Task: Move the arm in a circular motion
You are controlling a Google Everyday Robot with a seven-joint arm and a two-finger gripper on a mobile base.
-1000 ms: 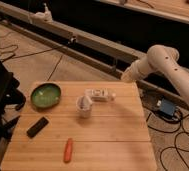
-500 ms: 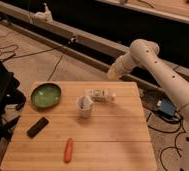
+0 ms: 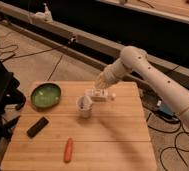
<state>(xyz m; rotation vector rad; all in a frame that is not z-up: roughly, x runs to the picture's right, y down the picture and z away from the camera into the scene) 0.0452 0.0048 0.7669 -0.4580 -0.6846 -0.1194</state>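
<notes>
We are looking across a wooden worktop (image 3: 115, 137). By its near edge a carrot (image 3: 68, 150) is lying, and a black slab (image 3: 37, 127) is sitting toward the left edge. A white cup (image 3: 84, 106) is standing near the middle, and a green bowl (image 3: 46, 95) is resting by the far left corner. A small bottle is lying by the far edge. High above the worktop the gripper (image 3: 102, 83) is hovering, jaws pressing together. The arm (image 3: 153, 80) is reaching in from the right, over the far right corner.
</notes>
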